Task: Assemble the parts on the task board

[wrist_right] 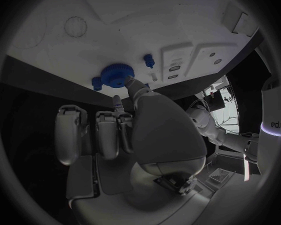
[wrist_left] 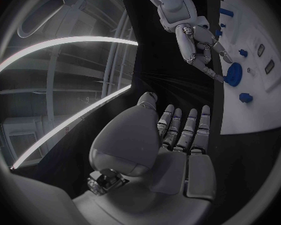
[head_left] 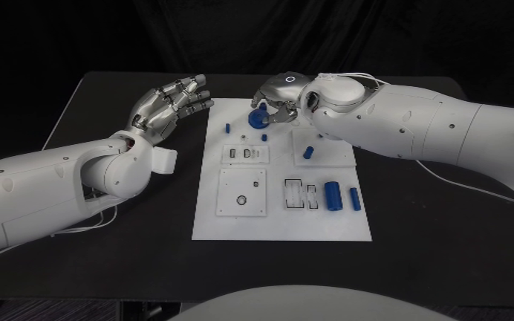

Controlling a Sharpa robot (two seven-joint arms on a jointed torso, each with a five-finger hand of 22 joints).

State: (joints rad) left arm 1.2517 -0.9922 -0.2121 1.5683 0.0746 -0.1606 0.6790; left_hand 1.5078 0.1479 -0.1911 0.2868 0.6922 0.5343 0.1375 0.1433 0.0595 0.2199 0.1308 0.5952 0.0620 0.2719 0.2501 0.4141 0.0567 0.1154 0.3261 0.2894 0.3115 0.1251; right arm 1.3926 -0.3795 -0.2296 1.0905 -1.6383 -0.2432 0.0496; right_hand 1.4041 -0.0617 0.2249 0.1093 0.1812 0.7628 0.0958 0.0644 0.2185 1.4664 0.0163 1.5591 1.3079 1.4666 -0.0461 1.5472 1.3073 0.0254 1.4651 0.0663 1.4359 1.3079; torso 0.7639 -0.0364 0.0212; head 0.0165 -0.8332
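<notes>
The white task board (head_left: 281,221) lies in the middle of the black table. A blue gear (head_left: 258,119) sits flat near its far edge. My right hand (head_left: 276,104) hovers over that edge, and a fingertip (wrist_right: 129,84) touches the rim of the gear (wrist_right: 117,75). Whether the hand grips the gear is unclear. The left wrist view shows the same contact at the gear (wrist_left: 233,74). My left hand (head_left: 171,105) is raised left of the board, holding nothing, with its fingers (wrist_left: 184,127) straight and apart.
Small blue pegs (head_left: 228,125) (head_left: 264,137) stand near the gear. A blue piece (head_left: 307,151) lies on a raised plate at the right. Two blue cylinders (head_left: 333,195) (head_left: 353,198) lie near the board's right edge. Bare table surrounds the board.
</notes>
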